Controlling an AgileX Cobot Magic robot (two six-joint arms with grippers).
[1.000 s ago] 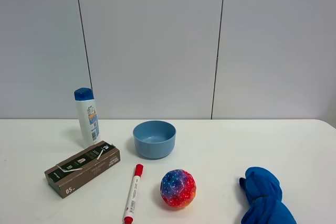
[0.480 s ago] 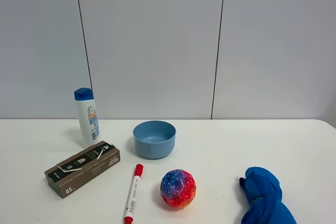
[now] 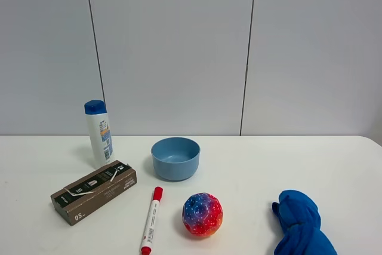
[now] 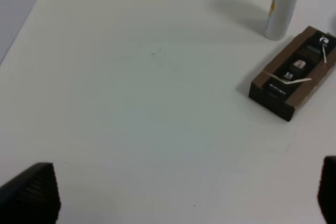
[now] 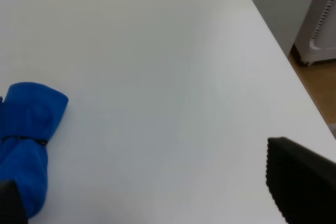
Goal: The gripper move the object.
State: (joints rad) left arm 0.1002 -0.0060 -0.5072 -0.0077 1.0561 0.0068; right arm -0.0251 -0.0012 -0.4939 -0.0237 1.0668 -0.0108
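Observation:
The tall slim white shampoo bottle with a dark blue cap and a blue-orange label stands upright at the back left of the white table. Neither gripper shows in the exterior high view. In the left wrist view the left gripper is open and empty, with its black fingertips wide apart. It is well apart from the bottle's lower body. In the right wrist view the right gripper is open and empty over bare table, far from the bottle.
A brown box lies in front of the bottle, also in the left wrist view. A light blue bowl, red-capped marker, multicoloured ball and blue cloth sit on the table. The table's edge runs near the right gripper.

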